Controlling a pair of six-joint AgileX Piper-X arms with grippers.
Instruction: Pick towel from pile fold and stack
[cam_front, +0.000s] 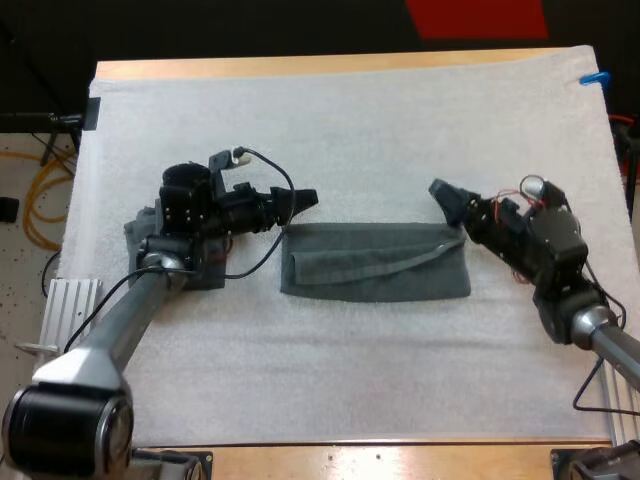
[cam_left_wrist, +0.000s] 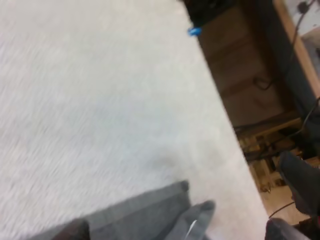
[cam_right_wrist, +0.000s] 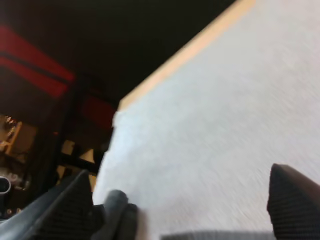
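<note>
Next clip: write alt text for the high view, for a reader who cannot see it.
A folded towel lies lengthwise in the middle of the mat, with the left gripper near its far left corner and the right gripper near its far right corner. A second towel lies partly under the left arm.

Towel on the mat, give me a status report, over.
Left gripper open, at left end of folded towel. Right gripper open, at right end. Second towel bunched under left arm, not in the way.
</note>
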